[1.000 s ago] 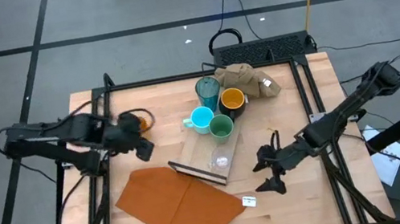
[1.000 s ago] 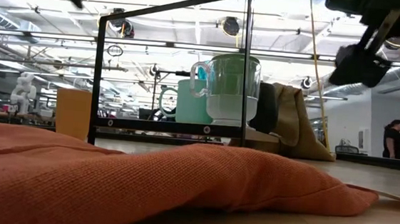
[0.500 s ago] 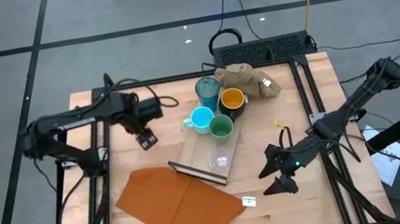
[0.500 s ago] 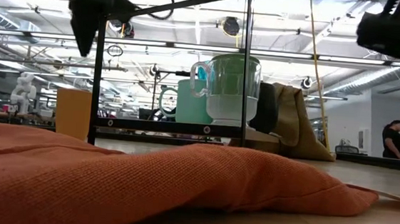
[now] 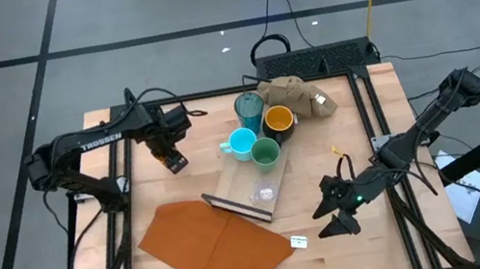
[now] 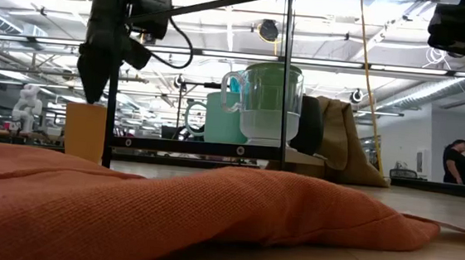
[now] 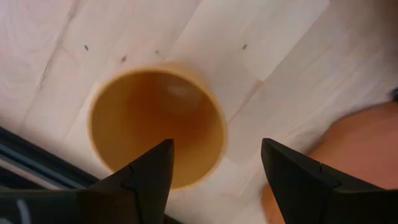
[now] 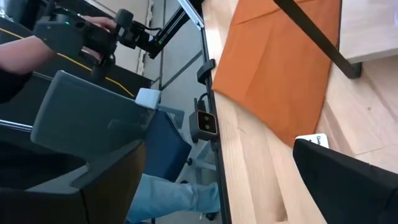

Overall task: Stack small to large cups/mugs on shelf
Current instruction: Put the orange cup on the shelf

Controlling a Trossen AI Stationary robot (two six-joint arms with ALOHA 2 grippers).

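Left wrist view straight down into the round orange plastic cup (image 7: 157, 126), upright on the bench, mouth open directly beneath the left tool (image 7: 214, 171), fingers parted and empty, one dark fingertip (image 7: 152, 168) overlapping the rim in the picture, the other out over bare wood. From the high view, left tool (image 5: 173, 157) hanging near the bench's left edge, cup hidden under it; low view placing the orange cup (image 6: 85, 131) below that tool. Vertical axis, so probably a plain descent astride the wall. Well apart toward the centre, the long pale wooden shelf board (image 5: 251, 189), carrying the clear glass (image 5: 263, 192), green cup (image 5: 266, 154) and light blue mug (image 5: 241, 142). Right tool (image 5: 337, 208) idle near the right edge, spread wide, empty. Pale wooden bench (image 5: 345, 117), orange-brown flat sheet (image 5: 214, 241) at the near edge; open hall beyond.
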